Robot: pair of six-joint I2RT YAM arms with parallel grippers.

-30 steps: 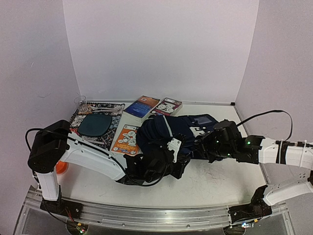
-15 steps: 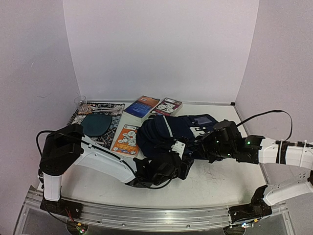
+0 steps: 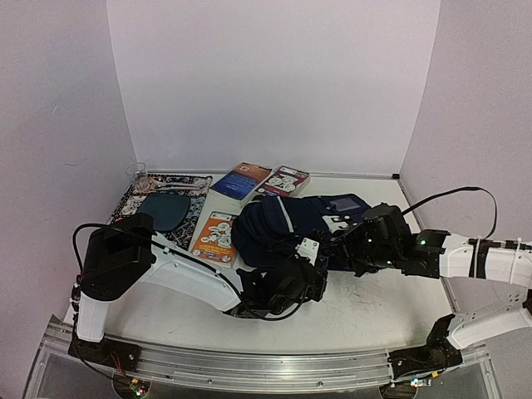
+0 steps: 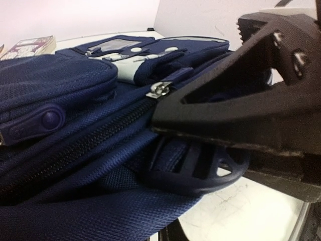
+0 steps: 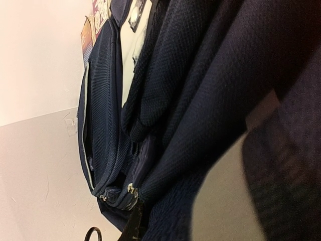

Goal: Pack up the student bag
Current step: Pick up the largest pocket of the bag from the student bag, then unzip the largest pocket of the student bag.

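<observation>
Student bag (image 3: 283, 220); mat (image 3: 191, 208), top view only

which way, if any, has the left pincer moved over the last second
yes, the left pincer slid right, farther from the orange booklet, along the student bag near edge

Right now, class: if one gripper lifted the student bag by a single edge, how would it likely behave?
The student bag would probably sag and fold: its fabric already lies in soft creases. Being the largest item here, it may drag rather than lift clear. Its coarse weave likely grips well.
</observation>
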